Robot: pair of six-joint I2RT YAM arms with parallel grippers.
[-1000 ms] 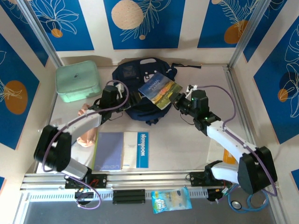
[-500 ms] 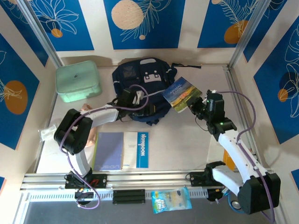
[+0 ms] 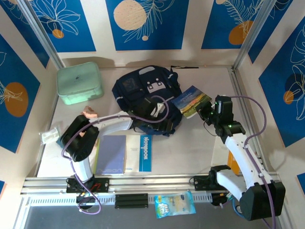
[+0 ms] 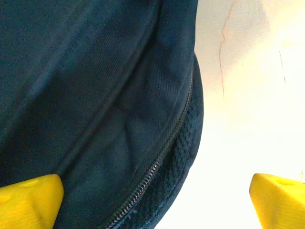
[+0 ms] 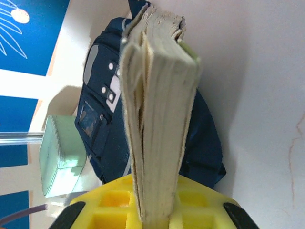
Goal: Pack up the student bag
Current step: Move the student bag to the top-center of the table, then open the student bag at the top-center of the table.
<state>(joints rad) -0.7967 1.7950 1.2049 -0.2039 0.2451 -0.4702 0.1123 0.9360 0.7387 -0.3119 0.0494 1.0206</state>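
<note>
Over the near right part of the student bag (image 3: 143, 88), the left claw (image 4: 152, 202) stands wide open and grips nothing. One yellow fingertip (image 4: 28, 200) is above navy cloth, the other above the bare pale desk (image 4: 248, 95). Just beyond those tips the bag shows tightly woven dark fabric, a zip running diagonally along a seam, and a band of coarse mesh padding at its rounded edge. A thin crack line marks the desk surface beside it.

The right claw (image 5: 155, 205) is closed on a paperback book (image 5: 159, 119). It pinches the book between yellow fingers (image 5: 112, 210), with the rough, yellowed page edges facing the wrist camera. From above, this claw (image 3: 202, 110) holds the book (image 3: 191, 101) just beside the bag's right side, with its landscape cover upward.

The bag lies flat at the middle of the desk's far half, front pocket and white patches facing up. Its long axis runs from the far edge toward the near edge, and the near end leans slightly right. A black strap (image 3: 185, 67) trails from its far end toward the far right corner.

A mint green lidded box (image 3: 78, 83) with rounded corners sits near the far left corner, apart from the bag. Two flat notebooks (image 3: 112, 153) lie side by side toward the near edge.
</note>
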